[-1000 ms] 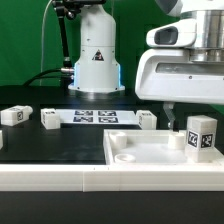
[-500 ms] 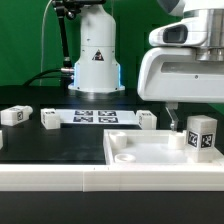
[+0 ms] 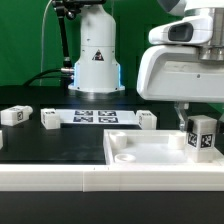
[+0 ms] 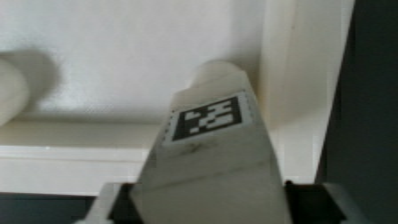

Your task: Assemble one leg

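My gripper (image 3: 192,122) is shut on the leg (image 3: 203,136), a small white post with a black-and-white tag on its face. It holds the leg upright over the near corner of the white tabletop tray (image 3: 130,165), at the exterior view's right. In the wrist view the leg (image 4: 210,140) fills the gap between the jaws of the gripper (image 4: 214,205) and points down at the tray's (image 4: 107,100) inner corner by its raised rim. Whether the leg's lower end touches the tray is hidden.
Three more white legs lie on the black table: one (image 3: 14,115) at the far left, one (image 3: 49,119) beside it, one (image 3: 147,119) behind the tray. The marker board (image 3: 95,116) lies in front of the robot base (image 3: 96,55).
The gripper with the leg has stayed in place over the tray's corner. The loose legs have not moved.
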Robot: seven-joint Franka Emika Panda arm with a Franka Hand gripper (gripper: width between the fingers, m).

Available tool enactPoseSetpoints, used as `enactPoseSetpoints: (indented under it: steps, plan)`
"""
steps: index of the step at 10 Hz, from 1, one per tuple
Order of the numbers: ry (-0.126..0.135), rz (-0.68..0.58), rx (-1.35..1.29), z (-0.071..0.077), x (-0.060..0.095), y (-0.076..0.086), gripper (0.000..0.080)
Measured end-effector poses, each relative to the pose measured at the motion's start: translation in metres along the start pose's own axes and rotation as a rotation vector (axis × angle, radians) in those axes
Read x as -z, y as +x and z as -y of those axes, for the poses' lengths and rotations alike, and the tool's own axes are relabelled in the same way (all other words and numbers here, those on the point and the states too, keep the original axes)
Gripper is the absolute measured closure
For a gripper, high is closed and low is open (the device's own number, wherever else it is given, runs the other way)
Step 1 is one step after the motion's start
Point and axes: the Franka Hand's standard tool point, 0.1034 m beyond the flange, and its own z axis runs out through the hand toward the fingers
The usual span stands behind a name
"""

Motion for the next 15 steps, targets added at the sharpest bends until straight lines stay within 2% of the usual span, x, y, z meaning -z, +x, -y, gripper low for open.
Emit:
enactPoseSetpoints:
  steps: [1, 3, 6, 8, 10, 12, 13, 14, 15]
  plan:
    - [0.0, 0.0, -0.02, 0.0, 0.0, 0.0, 0.0509]
    - [0.002, 0.001, -0.097, 0.0, 0.0, 0.0, 0.0509]
    - [0.011, -0.033, -0.364, -0.004, -0.002, 0.004, 0.0509]
    - [-0.013, -0.047, -0.511, -0.006, -0.001, 0.003, 0.0505]
    - [-0.04, -0.054, -0.669, -0.016, 0.0, 0.0, 0.0499]
    - [-0.05, -0.054, -0.722, -0.021, -0.001, -0.001, 0.0496]
    - [-0.048, -0.053, -0.725, -0.02, -0.001, -0.001, 0.041]
    - [-0.047, -0.054, -0.721, -0.019, -0.001, -0.001, 0.0272]
    - [-0.047, -0.054, -0.721, -0.02, -0.001, -0.001, 0.0272]
